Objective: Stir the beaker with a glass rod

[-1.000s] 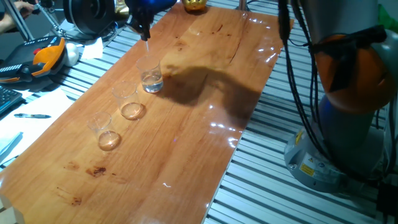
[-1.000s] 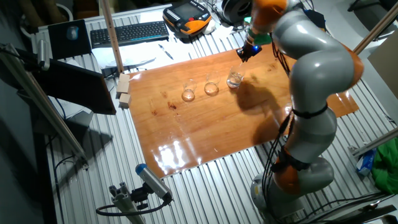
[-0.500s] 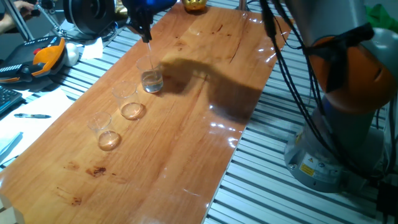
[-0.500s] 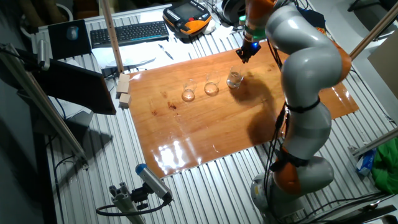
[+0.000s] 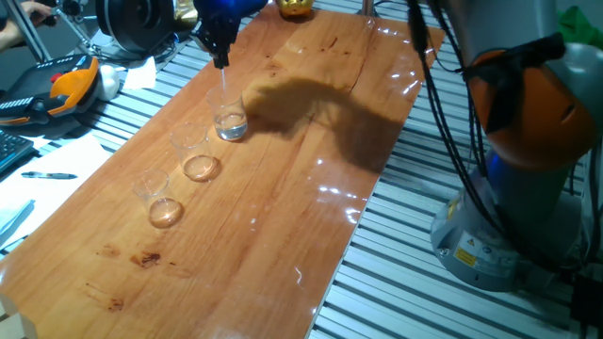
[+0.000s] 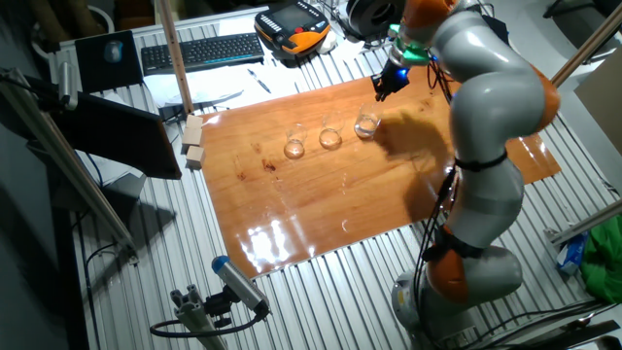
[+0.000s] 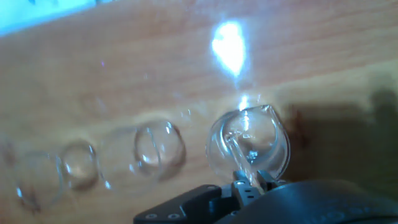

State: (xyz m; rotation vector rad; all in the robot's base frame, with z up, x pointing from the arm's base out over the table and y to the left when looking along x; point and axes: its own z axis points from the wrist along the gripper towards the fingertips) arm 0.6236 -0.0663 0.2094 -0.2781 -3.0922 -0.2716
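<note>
The beaker with the silvery-white bottom is the end one of a row of three on the wooden table; the hand view shows it from above. My gripper hangs just above it, shut on the glass rod. The thin clear rod points down from the fingers into the beaker's mouth. Its lower tip is hard to make out through the glass.
Two beakers with amber bottoms stand in line beside the task beaker. The wooden tabletop rests on a slatted metal bench. A keyboard and an orange-black pendant lie beyond the table's far edge.
The gripper with the rod has shifted slightly over the beaker, and the arm's elbow and its shadow have swung sideways. The beakers have stayed in place.
</note>
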